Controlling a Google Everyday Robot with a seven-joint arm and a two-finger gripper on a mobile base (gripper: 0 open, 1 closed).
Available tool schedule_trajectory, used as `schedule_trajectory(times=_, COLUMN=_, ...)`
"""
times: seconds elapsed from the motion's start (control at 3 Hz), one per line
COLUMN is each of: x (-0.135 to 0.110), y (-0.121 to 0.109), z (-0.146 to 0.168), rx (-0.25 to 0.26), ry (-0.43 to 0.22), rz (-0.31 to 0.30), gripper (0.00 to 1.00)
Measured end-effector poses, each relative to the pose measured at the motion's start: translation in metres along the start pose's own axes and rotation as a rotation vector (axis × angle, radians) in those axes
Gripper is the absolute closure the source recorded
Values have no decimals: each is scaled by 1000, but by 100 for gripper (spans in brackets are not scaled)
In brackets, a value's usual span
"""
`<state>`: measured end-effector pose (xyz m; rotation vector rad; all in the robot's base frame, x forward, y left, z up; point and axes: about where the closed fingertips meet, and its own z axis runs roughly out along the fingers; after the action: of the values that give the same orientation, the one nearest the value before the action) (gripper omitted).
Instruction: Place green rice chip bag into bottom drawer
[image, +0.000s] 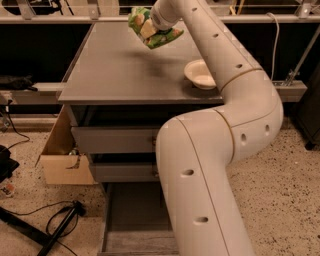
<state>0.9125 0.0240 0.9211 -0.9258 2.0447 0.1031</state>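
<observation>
My gripper is shut on the green rice chip bag and holds it in the air above the back of the grey cabinet top. The bag hangs tilted, its shadow on the top below it. The bottom drawer stands pulled open at the foot of the cabinet, and my white arm hides its right part. What I see of its inside holds nothing.
A cream bowl sits on the right of the cabinet top, next to my arm. Two upper drawers are shut. A cardboard box stands left of the cabinet. Black cables lie on the floor at the lower left.
</observation>
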Motion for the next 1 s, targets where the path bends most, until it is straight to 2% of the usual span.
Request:
schedule_trajectory(times=0.33, x=-19, y=-18, z=-65, rx=68, ry=-15, rz=-31, gripper=100)
schedule_trajectory(times=0.67, x=-29, y=-42, z=-143, rx=149, ry=-104, rz=10, gripper=100)
schedule_trajectory(times=1.0, x=-32, y=-58, z=-283, rx=254, ry=-294, rz=136, gripper=100)
